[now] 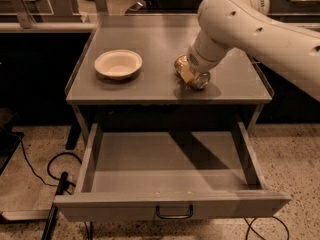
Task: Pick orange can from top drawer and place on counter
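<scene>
The orange can, shiny with brownish patches, is held tilted at the middle right of the counter, low over the surface or touching it. My gripper is shut on the orange can, at the end of the white arm that reaches in from the upper right. The arm's wrist hides much of the can. The top drawer stands pulled wide open below the counter, and its inside shows nothing in it. Its dark wire handle faces me.
A cream round bowl sits on the counter's left half. Black cables lie on the speckled floor at the left. A dark bench runs behind the cabinet. Low rims edge the counter's sides.
</scene>
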